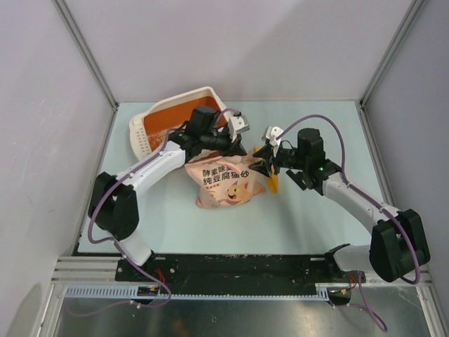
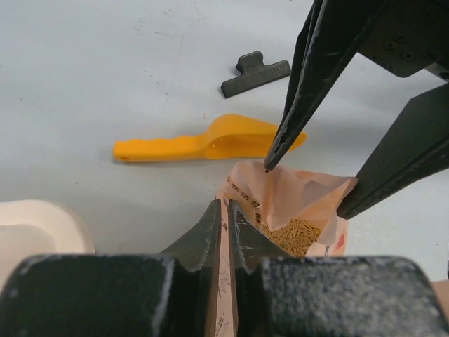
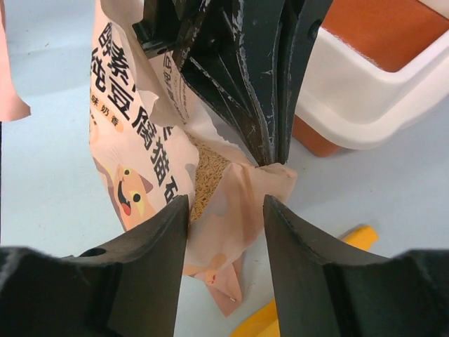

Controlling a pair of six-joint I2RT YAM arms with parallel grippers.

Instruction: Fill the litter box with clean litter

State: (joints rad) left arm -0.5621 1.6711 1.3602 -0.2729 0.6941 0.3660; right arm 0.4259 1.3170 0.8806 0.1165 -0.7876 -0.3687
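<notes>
The clean litter [image 2: 295, 235] looks loose and probably heavy inside the floppy bag [image 1: 228, 184] just beside the far-left litter box [image 1: 140, 133], so the left gripper [image 2: 223, 210] pinches the bag's top edge tight, and the right gripper [image 3: 224, 210] has its fingers apart around the other flap.

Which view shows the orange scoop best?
Left wrist: the scoop lies nearly whole, handle and bowl clear, only the bowl tip hidden. Top external shows just a short orange strip beside the bag; right wrist catches only two yellow edge pieces low in frame.
</notes>
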